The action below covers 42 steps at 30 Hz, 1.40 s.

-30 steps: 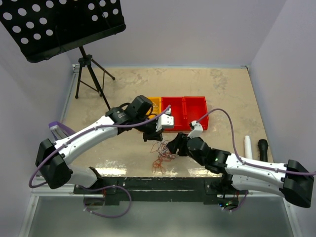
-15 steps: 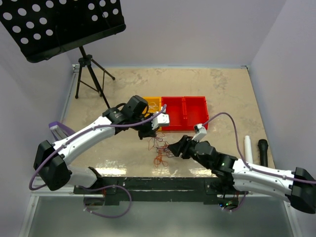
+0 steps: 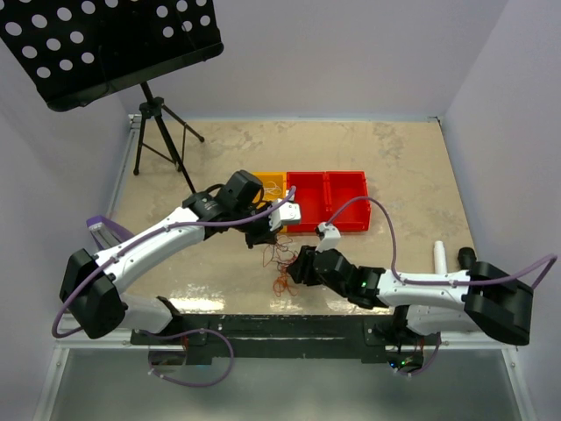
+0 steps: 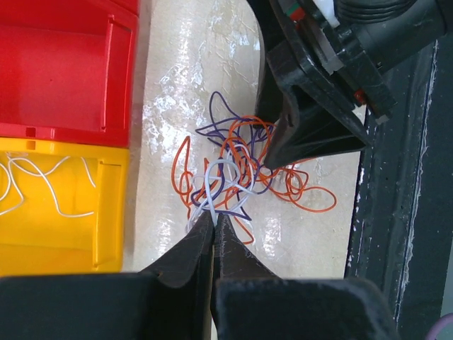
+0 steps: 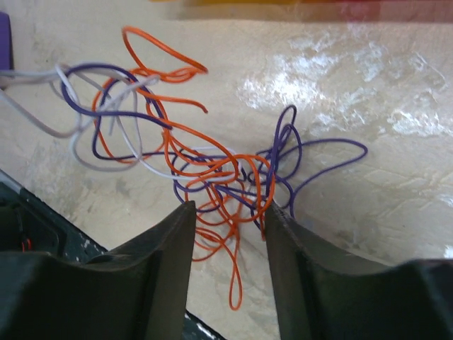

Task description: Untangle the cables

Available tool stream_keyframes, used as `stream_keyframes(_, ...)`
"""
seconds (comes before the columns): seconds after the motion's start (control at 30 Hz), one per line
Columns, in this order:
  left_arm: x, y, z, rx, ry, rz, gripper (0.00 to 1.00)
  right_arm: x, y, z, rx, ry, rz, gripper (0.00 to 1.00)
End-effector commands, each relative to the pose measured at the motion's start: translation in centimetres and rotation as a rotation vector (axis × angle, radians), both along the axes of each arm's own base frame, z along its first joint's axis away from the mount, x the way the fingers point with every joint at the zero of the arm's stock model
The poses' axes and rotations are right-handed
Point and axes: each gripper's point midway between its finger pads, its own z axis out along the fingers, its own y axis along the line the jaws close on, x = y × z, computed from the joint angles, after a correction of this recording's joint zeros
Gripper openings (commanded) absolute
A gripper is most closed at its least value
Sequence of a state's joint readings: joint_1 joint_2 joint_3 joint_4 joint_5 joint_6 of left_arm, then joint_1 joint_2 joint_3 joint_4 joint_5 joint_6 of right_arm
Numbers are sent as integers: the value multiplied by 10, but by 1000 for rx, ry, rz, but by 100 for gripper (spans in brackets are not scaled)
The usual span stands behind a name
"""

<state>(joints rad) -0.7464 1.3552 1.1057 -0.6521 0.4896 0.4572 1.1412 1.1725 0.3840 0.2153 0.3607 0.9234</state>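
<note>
A tangle of thin white, orange and purple cables point(image 3: 280, 266) lies on the table near the front edge, in front of the bins. My left gripper point(image 3: 268, 239) is shut on a white strand at the tangle's edge; the left wrist view shows the jaws point(image 4: 214, 217) pinching it, with the rest of the tangle point(image 4: 237, 166) spread just beyond. My right gripper point(image 3: 298, 266) is open at the tangle's right side. In the right wrist view its fingers point(image 5: 228, 207) straddle orange and purple loops point(image 5: 212, 170) without closing on them.
A yellow bin point(image 3: 274, 183) holding loose white strands point(image 4: 42, 188) and two red bins point(image 3: 329, 200) stand behind the tangle. A music stand tripod point(image 3: 162, 132) is at the back left. A white cylinder point(image 3: 441, 260) and a black one point(image 3: 466, 257) lie at the right.
My right arm has swung left and low, bringing its open gripper onto the tangle. My left gripper shifted slightly left a second ago and has since held still on the white strand.
</note>
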Motion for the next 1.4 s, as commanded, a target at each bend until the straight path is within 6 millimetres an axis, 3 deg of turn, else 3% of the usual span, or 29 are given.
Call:
stream_keyframes(0.0,-1,-3,11,-41,-23,-13,0,19,20,29,87,-74,-52,42)
stream_keyframes(0.13,-4,-4,17,-53,-16,-22,0,19,23,18,57,-62,-52,26)
stream_keyframes(0.3,-4,-3,29,-72,-36,-19,0,14,19,1,26,-32,-62,17)
stream_keyframes(0.4,4,3,34,-58,-70,18,0,9,14,-5,10,-10,-81,5)
stream_keyframes(0.47,17,10,42,-53,-114,62,0,5,7,-7,1,7,-105,0)
stream_keyframes(0.57,50,31,66,-54,-217,182,0,0,-2,-4,18,38,-157,0)
stream_keyframes(0.67,97,68,107,-56,-367,356,0,-3,-15,-3,22,76,-221,0)
stream_keyframes(0.77,126,104,148,-84,-467,477,0,-6,-27,1,29,119,-287,0)
stream_keyframes(0.87,143,137,179,-88,-548,585,0,-7,-38,9,39,150,-364,0)
stream_keyframes(1.0,151,167,200,-70,-642,668,0,-6,-52,40,106,146,-437,0)
stream_keyframes(1.17,152,178,217,-86,-682,696,0,1,-74,84,181,94,-509,0)
stream_keyframes(1.27,157,188,227,-88,-704,759,0,-1,-95,87,184,123,-590,0)
stream_keyframes(1.37,154,194,219,-64,-696,769,0,-5,-114,93,217,148,-651,0)
